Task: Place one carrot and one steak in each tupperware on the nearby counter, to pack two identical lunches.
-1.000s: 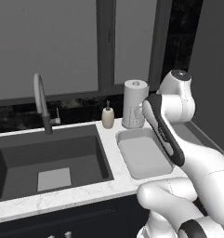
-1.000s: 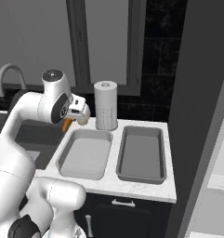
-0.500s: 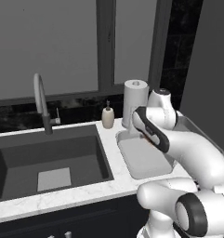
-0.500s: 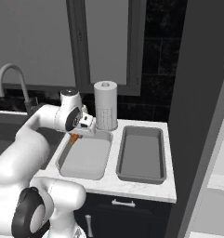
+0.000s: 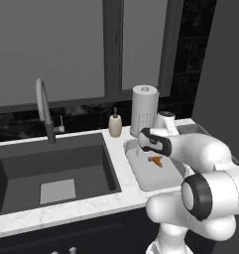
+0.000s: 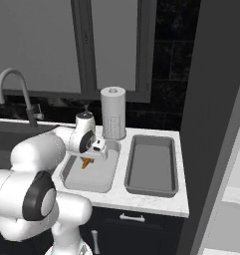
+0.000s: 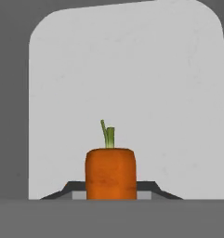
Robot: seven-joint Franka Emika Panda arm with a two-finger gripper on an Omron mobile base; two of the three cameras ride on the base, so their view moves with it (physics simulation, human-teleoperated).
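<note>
Hand view shows the gripper clamped on a carrot, hanging over the lighter tray. Released too high, it could bounce or roll against the rim.

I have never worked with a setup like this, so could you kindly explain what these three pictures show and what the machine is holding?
It is a simulated kitchen. The white machine is a robot arm on a driving base. Two pictures come from cameras on that base, behind the arm to its left and right; the third looks along its gripper. The gripper is shut on a carrot above the lighter grey tray. A darker tray sits beside it on the white counter, along with a paper towel roll, a soap bottle and a sink.
</note>
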